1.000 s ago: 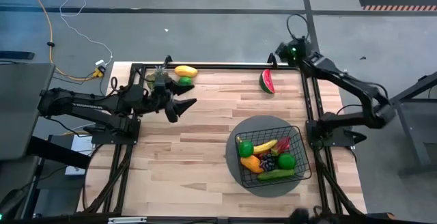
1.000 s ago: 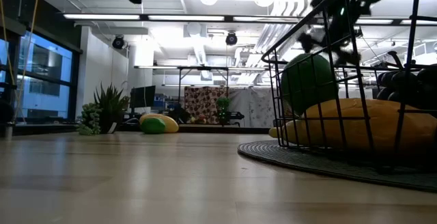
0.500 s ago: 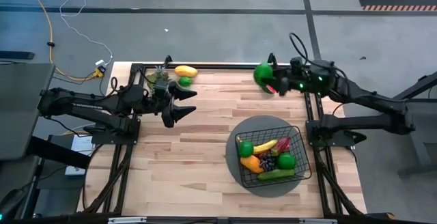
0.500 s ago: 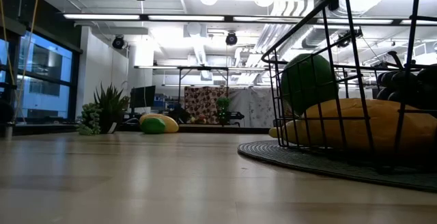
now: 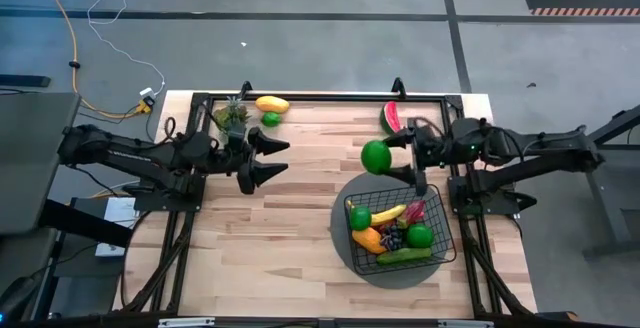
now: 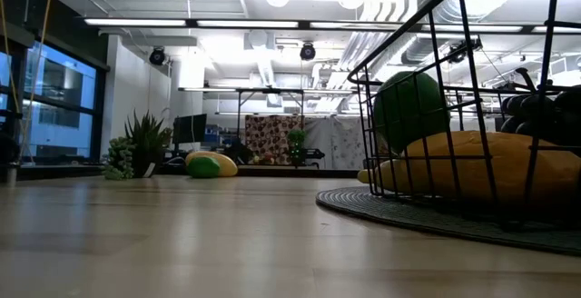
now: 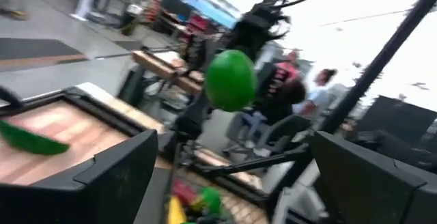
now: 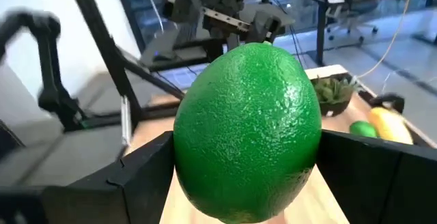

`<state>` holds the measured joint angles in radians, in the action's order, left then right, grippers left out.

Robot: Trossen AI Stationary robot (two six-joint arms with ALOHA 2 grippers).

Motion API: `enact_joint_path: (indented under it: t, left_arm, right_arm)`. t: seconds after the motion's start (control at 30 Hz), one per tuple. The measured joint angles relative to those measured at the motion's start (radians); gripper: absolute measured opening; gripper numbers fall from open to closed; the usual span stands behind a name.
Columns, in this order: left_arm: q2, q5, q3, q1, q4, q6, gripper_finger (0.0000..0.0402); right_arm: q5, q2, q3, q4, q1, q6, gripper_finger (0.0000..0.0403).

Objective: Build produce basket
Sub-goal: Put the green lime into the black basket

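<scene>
1. Left arm [image 5: 130, 156]: matte black jointed links with pale lettering along the long link at 9 o'clock.
2. Left gripper [image 5: 265, 158]: two black, pointed, wedge-shaped fingers; in the wrist view they look like broad flat-faced blocks.
3. Right arm [image 5: 540, 153]: black rounded links at 3 o'clock, with a small green light near the wrist.
4. Right gripper [image 5: 395, 153]: slim black fingers; in the wrist view they are flat angular plates [image 8: 369, 162].
5. Thin black cables loop near both arms' wrist housings.
</scene>
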<state>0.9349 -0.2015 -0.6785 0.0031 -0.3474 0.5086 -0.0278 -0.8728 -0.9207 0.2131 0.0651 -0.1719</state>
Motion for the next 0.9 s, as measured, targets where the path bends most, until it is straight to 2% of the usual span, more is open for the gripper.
enact_joint_path:
  t: [0.1,0.23,0.73,0.83,0.9]
  left_arm:
    - [0.031,-0.102,0.000,-0.053,-0.005,-0.059,0.0376]
    - [0.068,-0.155,0.000,-0.095,-0.034,-0.119,0.0376]
    - [0.088,-0.169,0.000,-0.101,-0.119,-0.153,0.0376]
    - [0.088,-0.169,0.000,-0.101,-0.120,-0.153,0.0376]
    - [0.088,-0.169,0.000,-0.101,-0.120,-0.153,0.0376]
  right_arm:
    - [-0.030,-0.016,0.000,-0.003,0.014,0.049,0.0302]
    - [-0.042,-0.025,0.000,-0.005,0.016,0.042,0.0302]
    - [-0.041,-0.024,0.000,-0.018,0.016,0.013,0.0302]
    - [-0.041,-0.024,0.000,-0.030,0.033,-0.043,0.0302]
    - [-0.039,-0.029,-0.017,0.041,0.052,-0.088,0.0302]
